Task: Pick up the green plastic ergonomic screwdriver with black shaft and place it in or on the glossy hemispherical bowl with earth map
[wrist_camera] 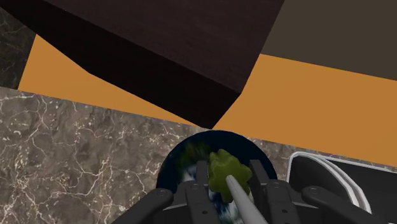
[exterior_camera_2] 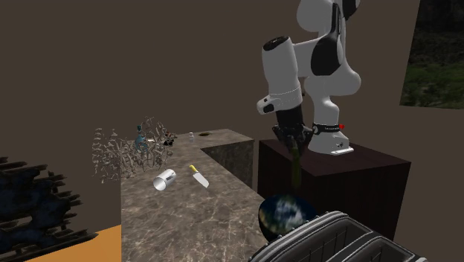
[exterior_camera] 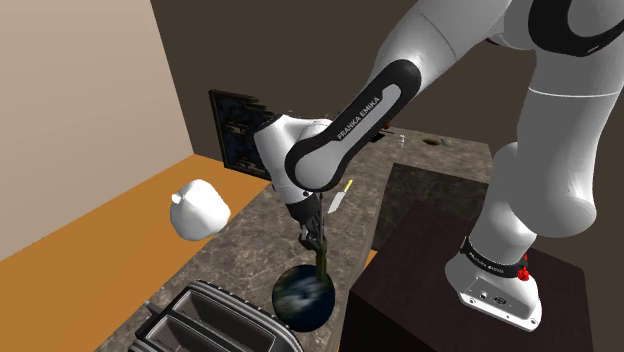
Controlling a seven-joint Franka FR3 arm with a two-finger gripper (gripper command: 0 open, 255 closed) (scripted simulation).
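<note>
My gripper (exterior_camera: 313, 228) hangs over the near end of the marble counter (exterior_camera: 250, 240), shut on the screwdriver. The green screwdriver (exterior_camera: 322, 260) points straight down from the fingers, its knobbly green handle lowest. Just beneath it sits the glossy earth-map bowl (exterior_camera: 303, 297), close to the counter's edge. From the second exterior view the gripper (exterior_camera_2: 294, 139) holds the screwdriver (exterior_camera_2: 297, 168) upright a short gap above the bowl (exterior_camera_2: 282, 216). Along the wrist view, the gripper (wrist_camera: 229, 172) shows the green handle (wrist_camera: 226, 174) centred over the bowl (wrist_camera: 188, 158), the shaft running up between the black fingers (wrist_camera: 202, 181).
A silver toaster (exterior_camera: 215, 322) stands right beside the bowl, also seen as the toaster (exterior_camera_2: 334, 238). A yellow-handled knife (exterior_camera_2: 198, 176) and a white cup (exterior_camera_2: 164, 181) lie farther along the counter. The dark stand (exterior_camera: 440, 270) borders the counter. A white rounded object (exterior_camera: 200, 208) lies over the orange floor.
</note>
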